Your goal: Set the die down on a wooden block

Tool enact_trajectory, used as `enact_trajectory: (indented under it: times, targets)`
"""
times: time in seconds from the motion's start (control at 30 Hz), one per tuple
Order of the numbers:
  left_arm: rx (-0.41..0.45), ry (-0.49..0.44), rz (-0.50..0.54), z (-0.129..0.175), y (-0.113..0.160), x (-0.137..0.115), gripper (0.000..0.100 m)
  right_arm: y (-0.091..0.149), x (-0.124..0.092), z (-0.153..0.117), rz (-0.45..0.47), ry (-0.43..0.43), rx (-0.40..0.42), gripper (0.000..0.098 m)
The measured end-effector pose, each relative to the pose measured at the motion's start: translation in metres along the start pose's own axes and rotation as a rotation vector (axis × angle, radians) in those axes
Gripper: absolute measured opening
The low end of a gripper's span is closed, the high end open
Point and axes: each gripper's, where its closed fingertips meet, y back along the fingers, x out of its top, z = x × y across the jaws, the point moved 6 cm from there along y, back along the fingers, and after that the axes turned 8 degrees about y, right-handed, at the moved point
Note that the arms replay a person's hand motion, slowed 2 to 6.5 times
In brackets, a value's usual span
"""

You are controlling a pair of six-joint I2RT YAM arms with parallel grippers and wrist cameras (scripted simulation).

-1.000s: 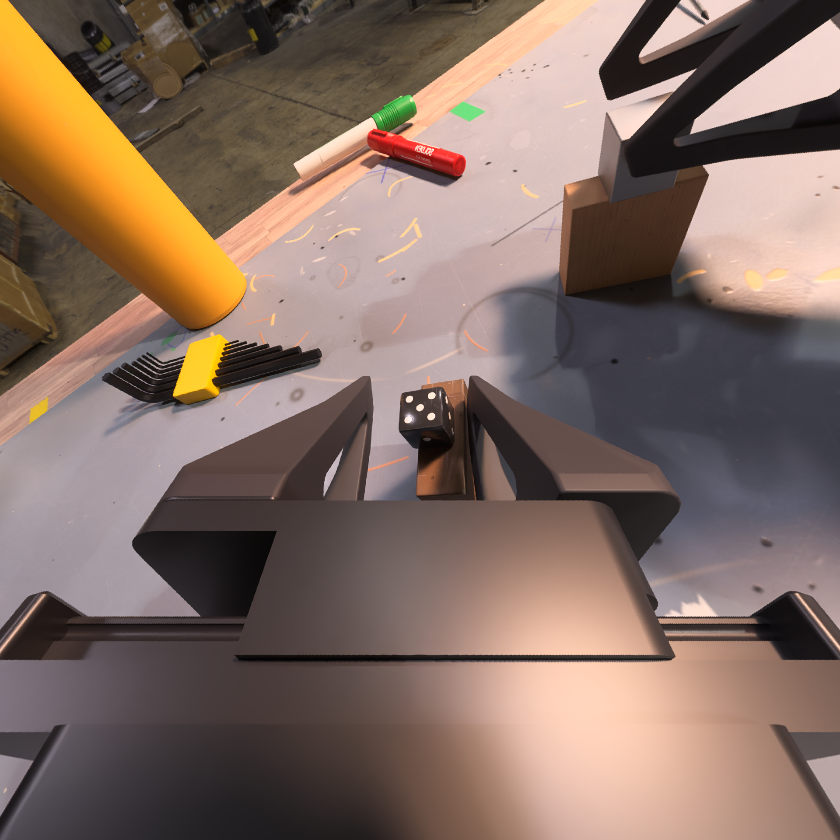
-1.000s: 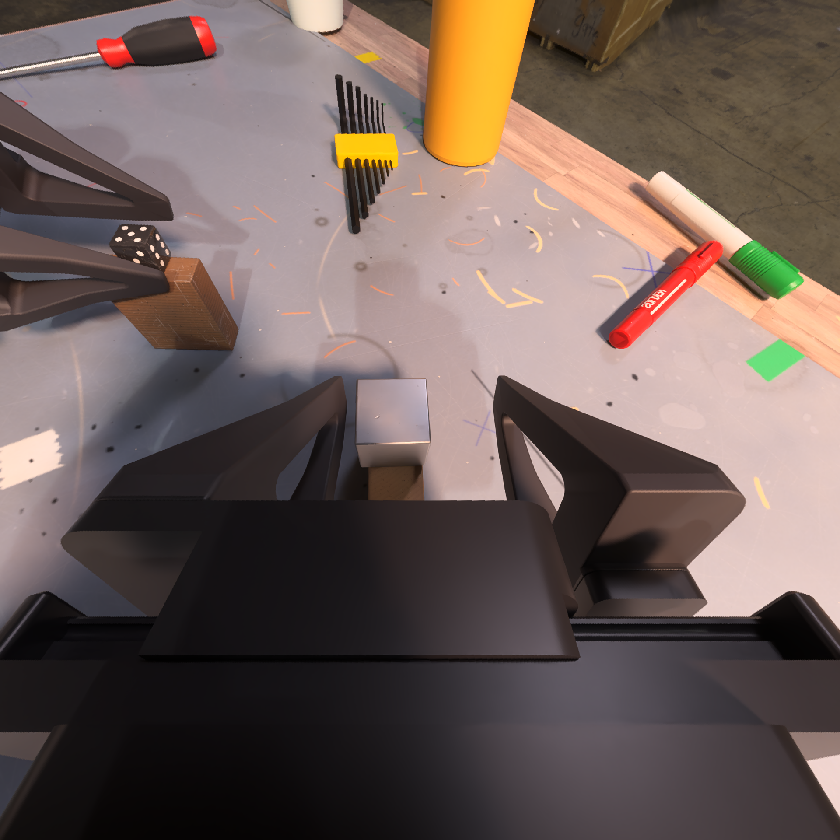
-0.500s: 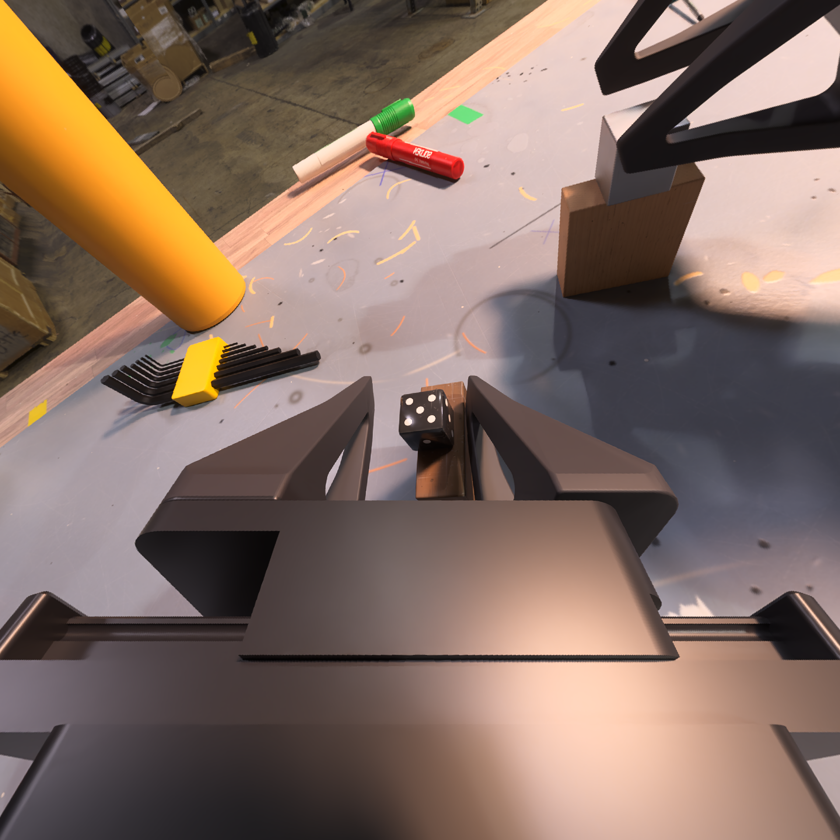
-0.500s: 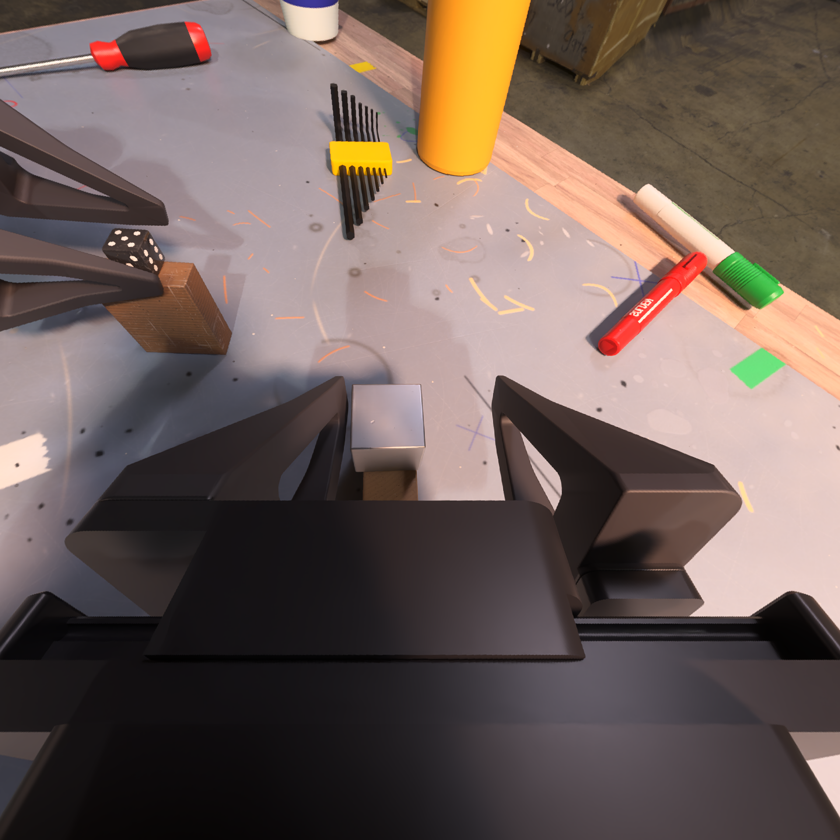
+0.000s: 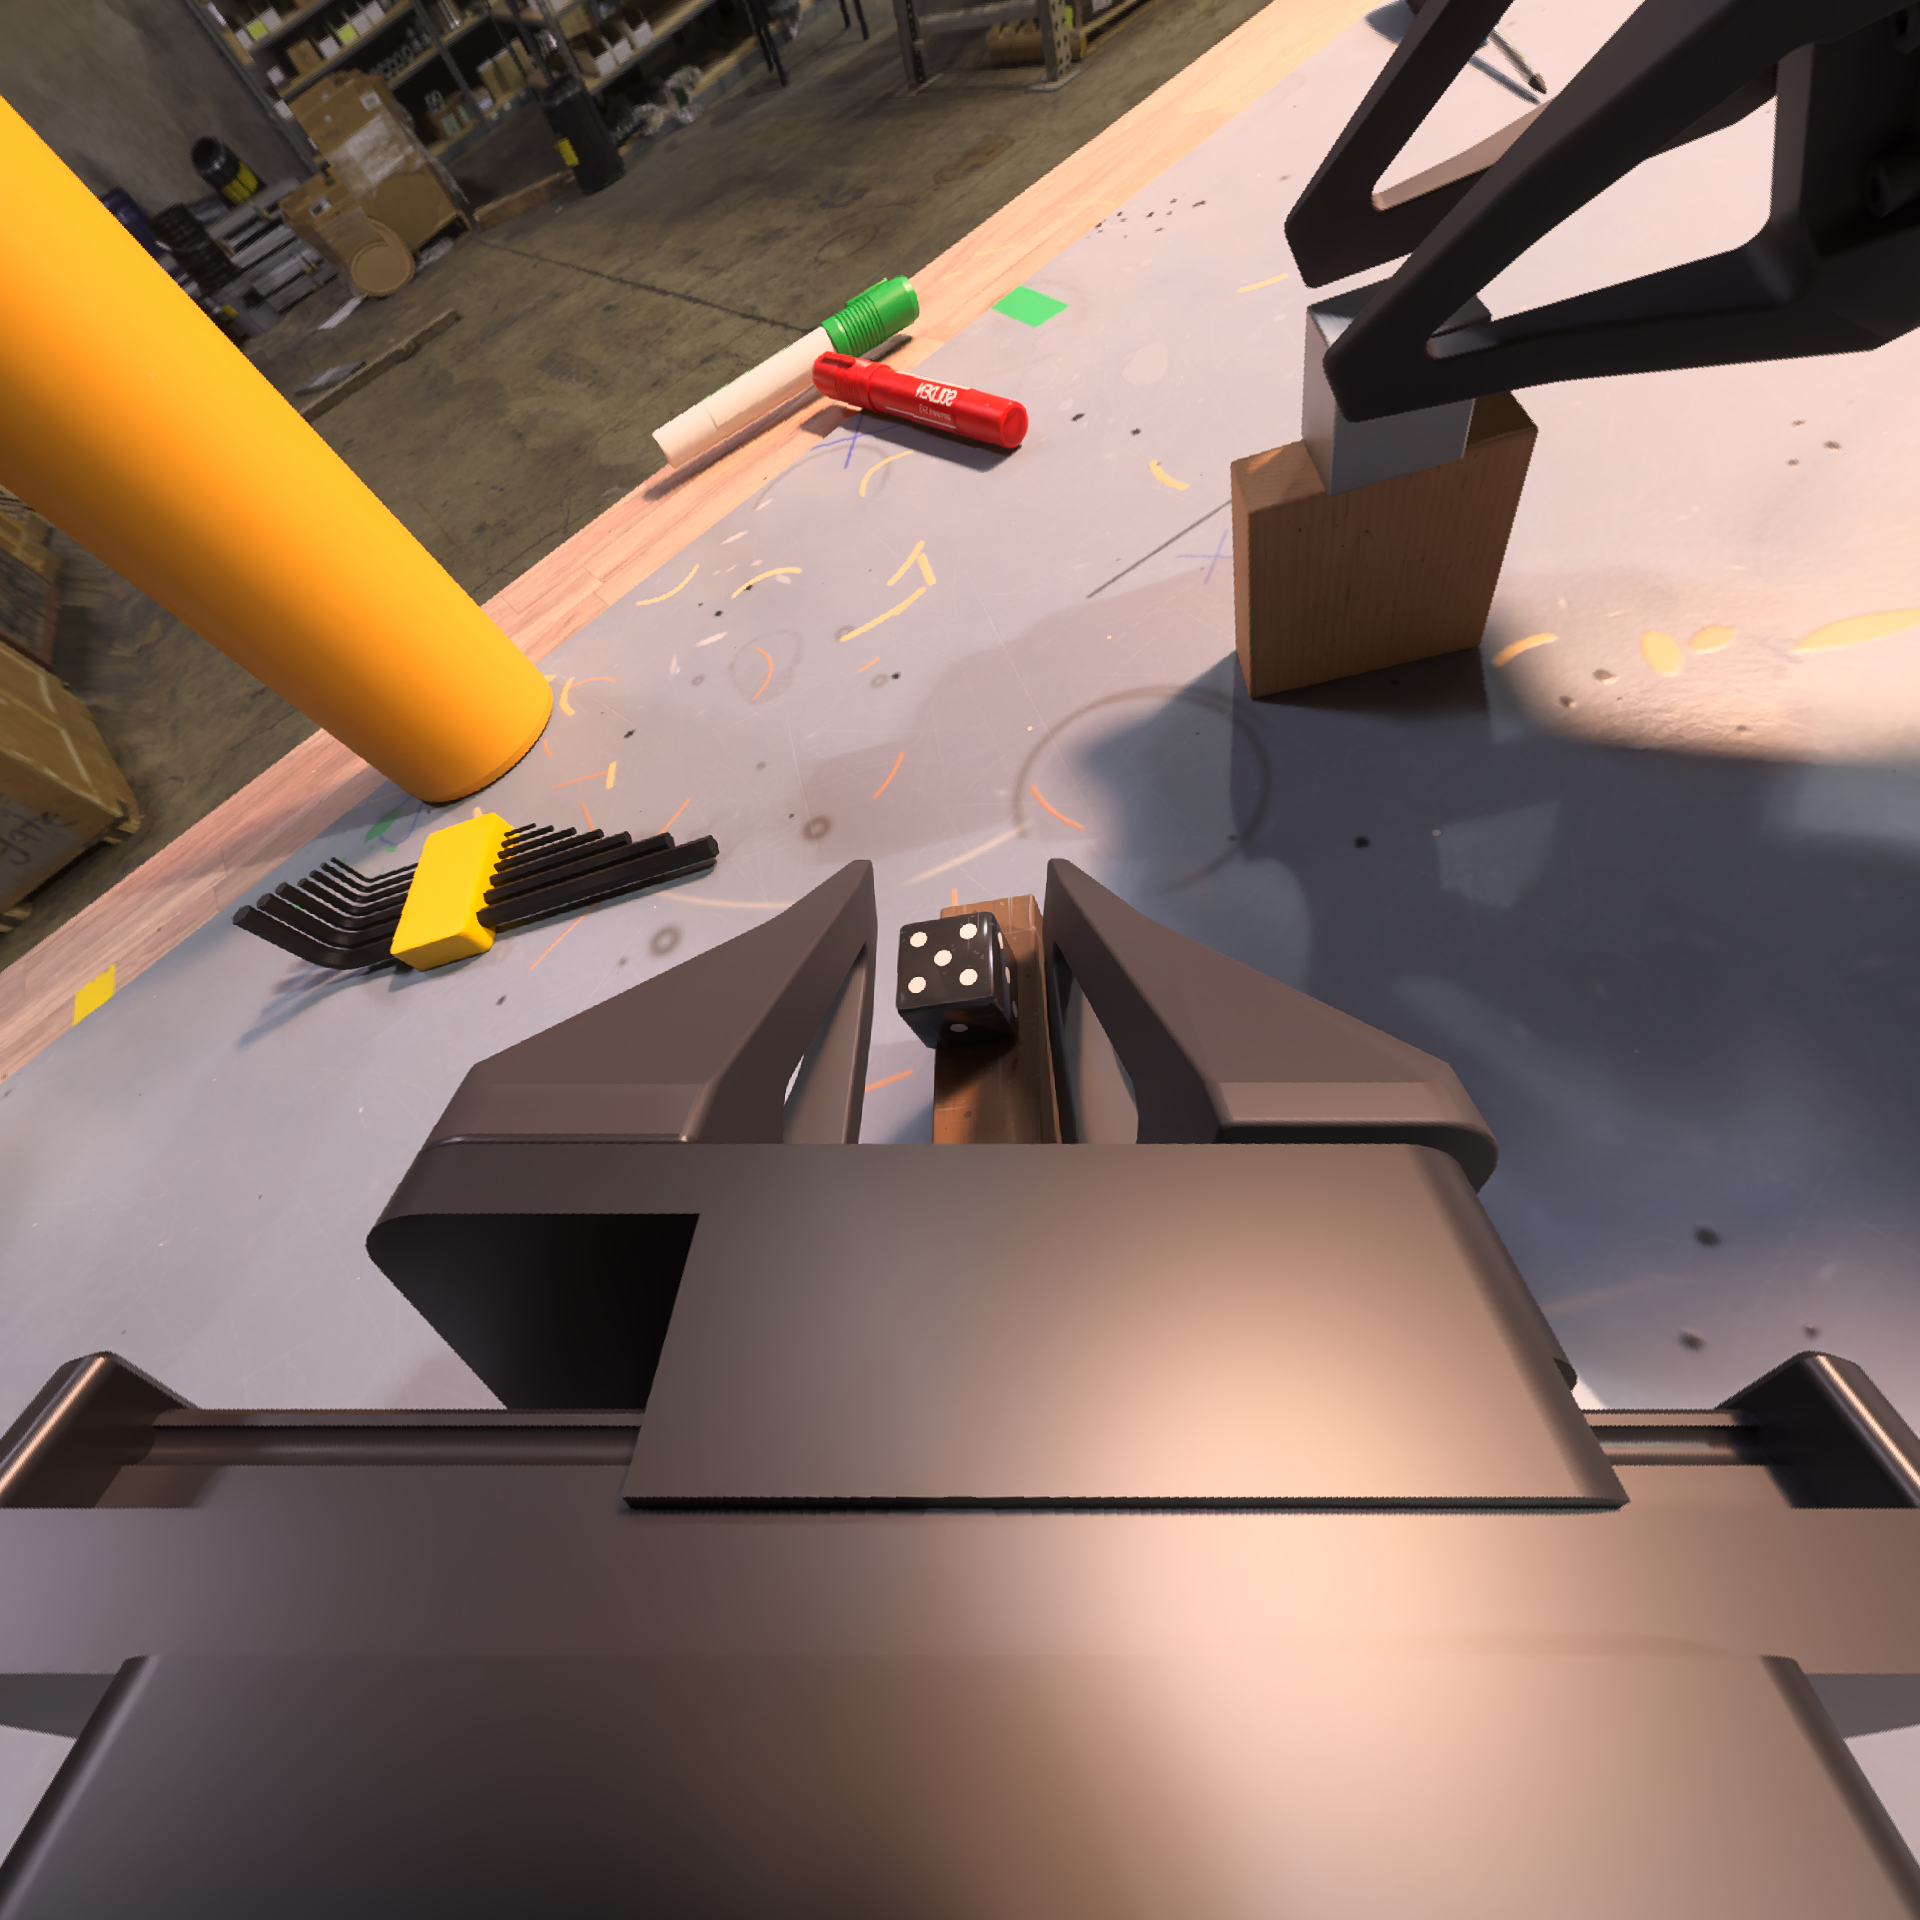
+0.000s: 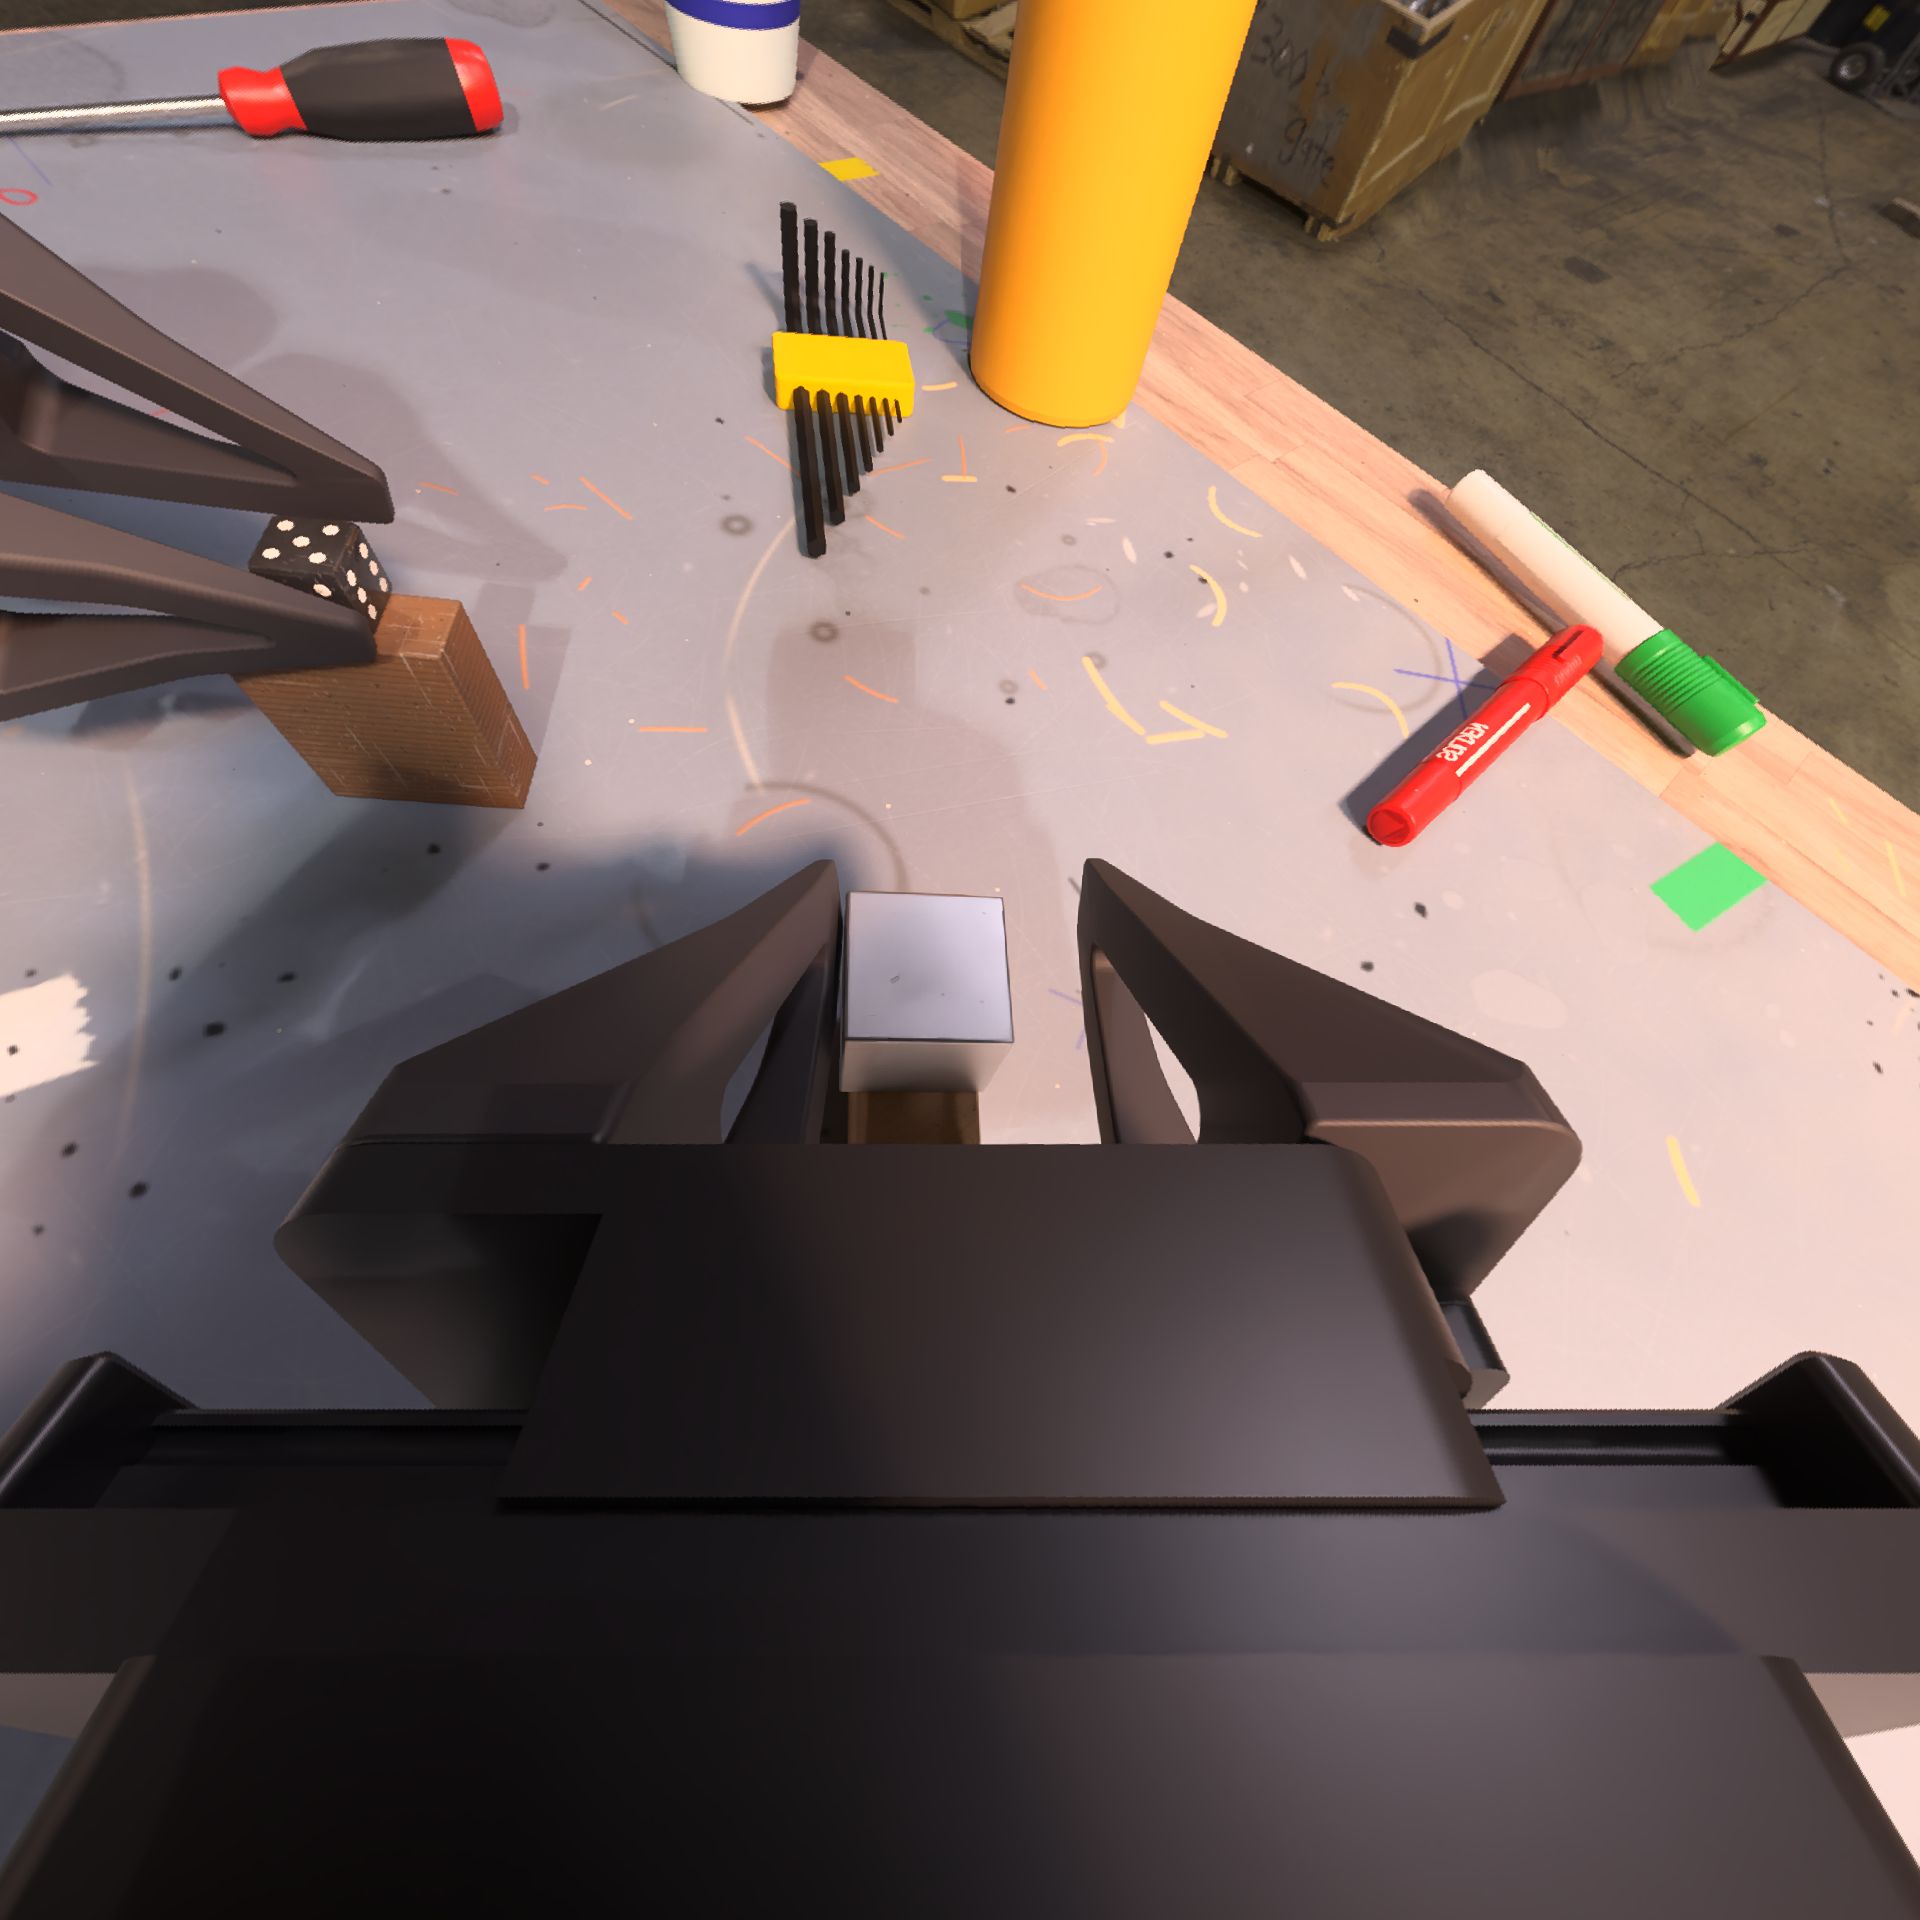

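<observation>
Left wrist view: the left gripper point(image 5: 958, 914) hangs over the grey table point(image 5: 312, 1143), its fingers spread a little wider than the black die point(image 5: 954, 977) between them. Gaps show on both sides of the die, so the hold looks released. The die sits on the far end of a dark wooden block point(image 5: 992, 1081), five white pips on its upper face. To the left lies a set of black hex keys point(image 5: 468, 896) in a yellow holder, and just beyond it stands a tall orange cylinder point(image 5: 208, 499) at the table's wooden edge. Farther off, a red marker point(image 5: 920, 399) lies touching a white marker with a green cap point(image 5: 790, 364). At far right, a lighter wooden block point(image 5: 1371, 561) carries a grey metal cube point(image 5: 1382, 447), with the right gripper point(image 5: 1340, 301) straddling it.

Right wrist view: the right gripper point(image 6: 961, 894) is open around the grey metal cube point(image 6: 925, 977); the left finger lies close against it, the right finger stands clear. The cube rests on the light wooden block point(image 6: 914, 1117), mostly hidden beneath. At left, the left gripper point(image 6: 379, 566) flanks the die point(image 6: 322, 561) atop the dark wooden block point(image 6: 405, 707). Far off lie the hex keys point(image 6: 836, 379), the orange cylinder point(image 6: 1091, 208), a red-and-black screwdriver point(image 6: 353, 88) and a white cup point(image 6: 732, 47). The two markers point(image 6: 1486, 732) lie at right, near a green tape patch point(image 6: 1704, 883).
</observation>
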Motion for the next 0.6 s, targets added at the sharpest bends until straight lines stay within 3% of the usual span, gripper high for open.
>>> enact_trajectory:
  times: [0.37, 0.6]
  targets:
    - [0.002, -0.010, 0.000, 0.0008, 0.0000, 0.0002, 0.019, 0.0008, 0.0000, -0.0023, -0.002, 0.006, 0.017, 0.0272]
    - [0.003, -0.011, 0.000, 0.0008, 0.0000, 0.0002, 0.018, 0.0013, 0.0002, -0.0026, -0.008, 0.018, 0.022, 0.0269]
